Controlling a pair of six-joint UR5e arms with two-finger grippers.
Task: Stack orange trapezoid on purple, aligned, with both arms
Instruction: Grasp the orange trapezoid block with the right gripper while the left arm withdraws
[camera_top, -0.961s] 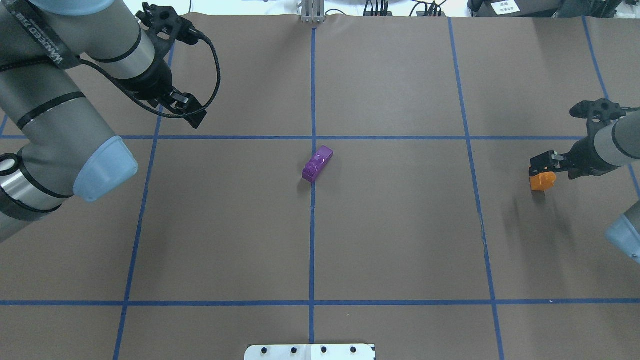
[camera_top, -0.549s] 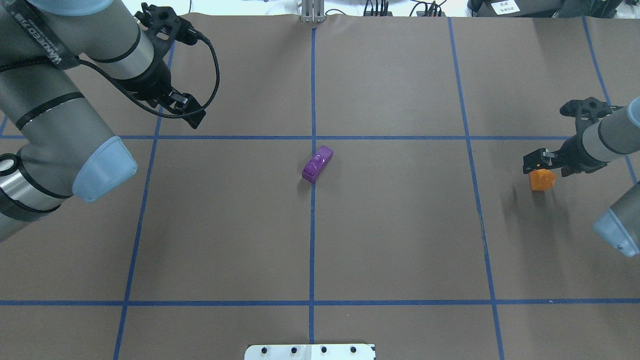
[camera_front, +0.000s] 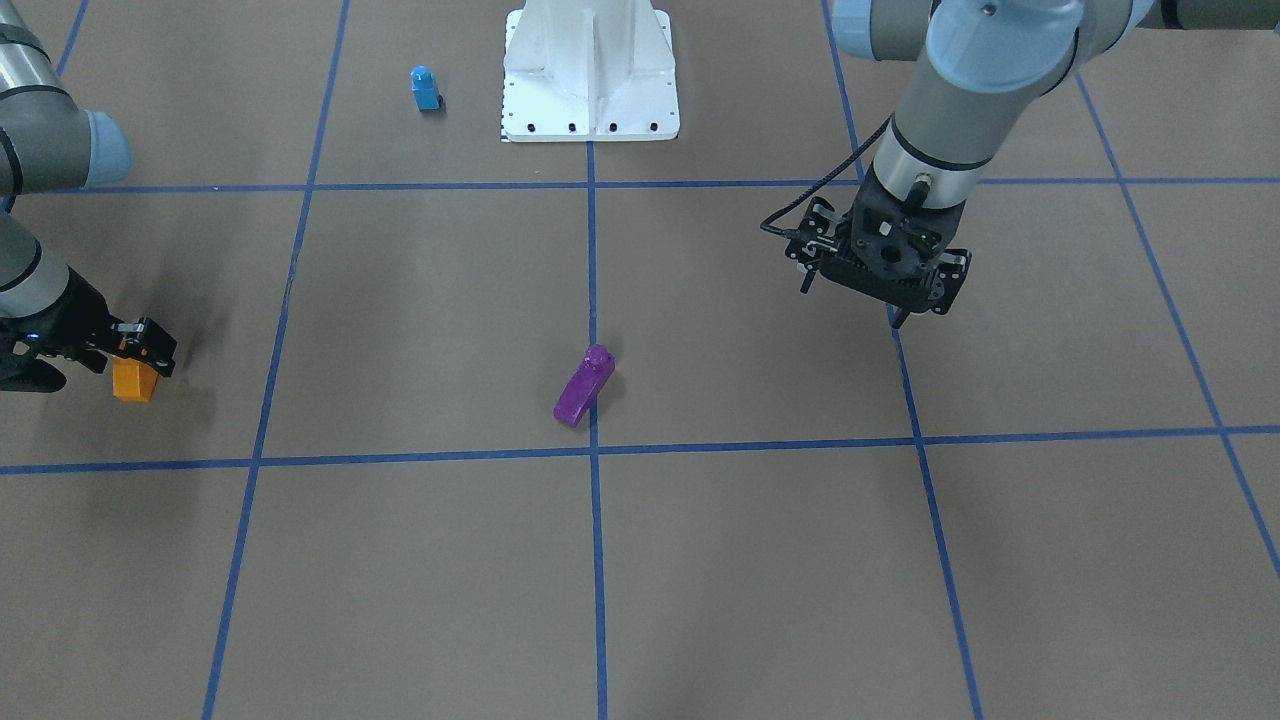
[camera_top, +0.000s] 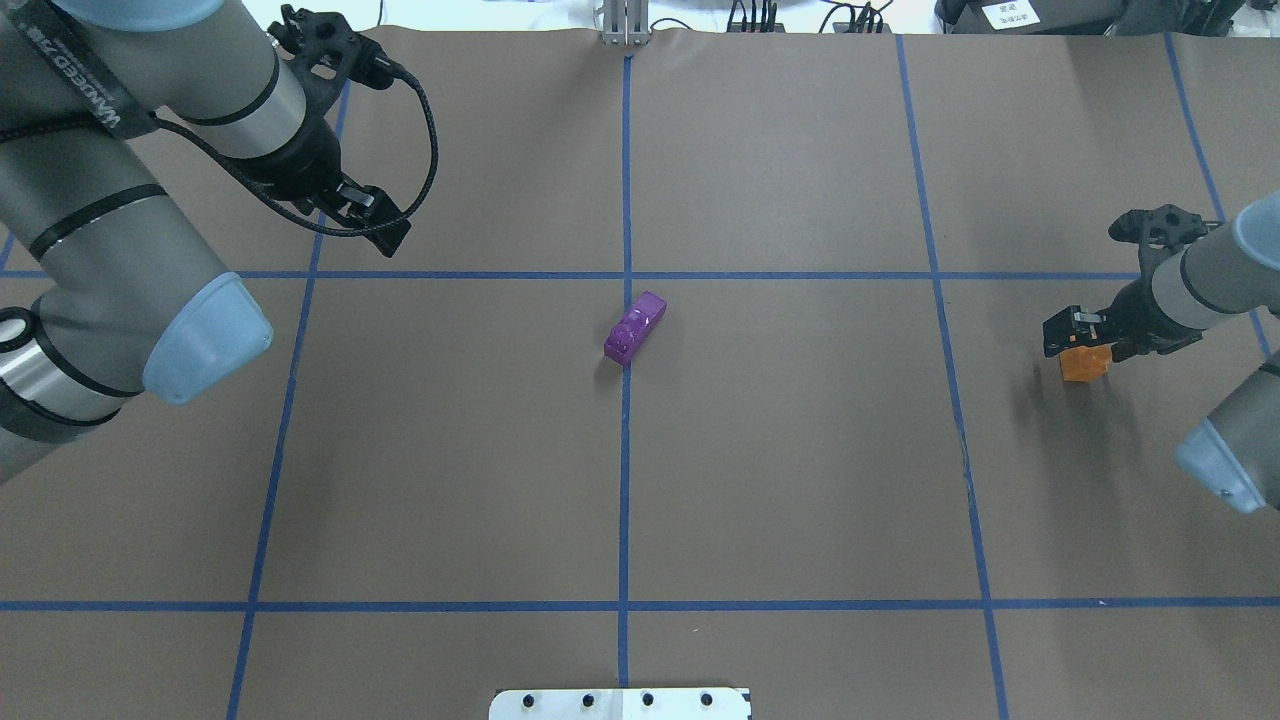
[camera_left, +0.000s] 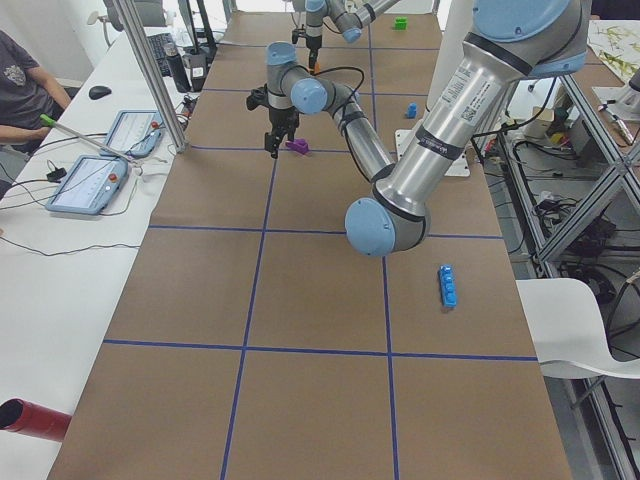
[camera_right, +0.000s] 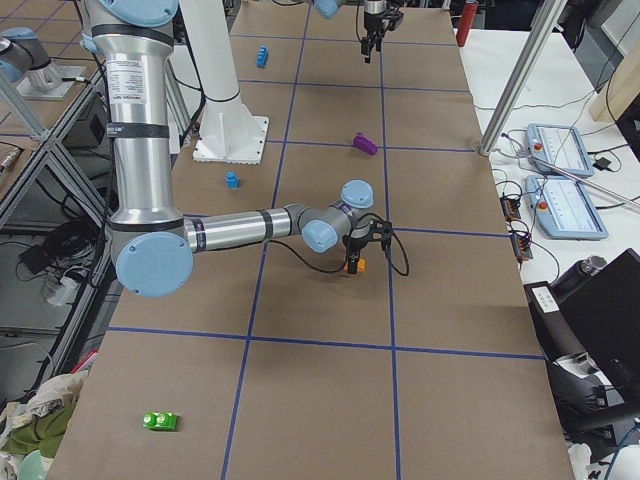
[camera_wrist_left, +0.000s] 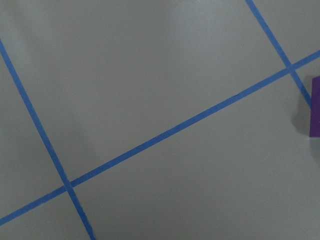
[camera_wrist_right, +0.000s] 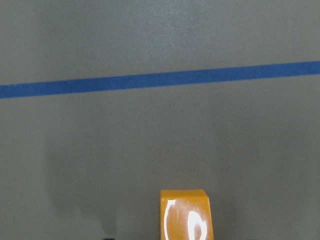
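The orange trapezoid (camera_top: 1087, 364) is at the table's right side, under my right gripper (camera_top: 1072, 335). The gripper is still wide open, just starting to close around it, and it rests on the paper. It also shows in the front view (camera_front: 132, 382) and at the bottom of the right wrist view (camera_wrist_right: 185, 215). The purple block (camera_top: 634, 327) lies alone at the table's centre on the middle blue line (camera_front: 583, 386). Its edge shows in the left wrist view (camera_wrist_left: 315, 107). My left gripper (camera_top: 392, 236) hangs empty and looks open, far to the left and behind the purple block.
A small blue single-stud block (camera_front: 425, 88) stands beside the white robot base (camera_front: 590, 70). A long blue brick (camera_left: 447, 285) lies at the left end. A green block (camera_right: 160, 421) lies at the right end. Operator tablets (camera_left: 90, 185) sit on the side table.
My right gripper has come down a little and begun to close, with the orange trapezoid staying about where it was. The left arm and the purple block have not moved.
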